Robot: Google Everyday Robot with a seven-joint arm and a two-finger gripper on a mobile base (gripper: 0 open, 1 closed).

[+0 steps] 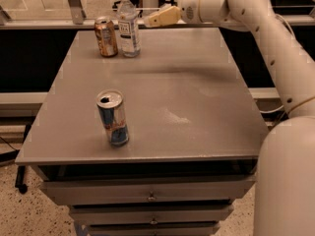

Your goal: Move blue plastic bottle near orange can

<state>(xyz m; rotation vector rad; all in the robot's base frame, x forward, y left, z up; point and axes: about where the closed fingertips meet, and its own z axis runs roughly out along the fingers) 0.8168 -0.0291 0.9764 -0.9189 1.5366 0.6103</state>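
Note:
The blue plastic bottle (128, 26), clear with a white cap and a white-and-dark label, stands upright at the table's far left. The orange can (106, 36) stands upright right beside it on its left, a small gap between them. My gripper (156, 18) hangs just to the right of the bottle at about its upper half. It is apart from the bottle and holds nothing.
A blue-and-silver can (112, 118) with red marks stands upright near the front left of the grey table (197, 112). My white arm (275, 38) reaches in from the right over the table's far right corner. Drawers lie below the front edge.

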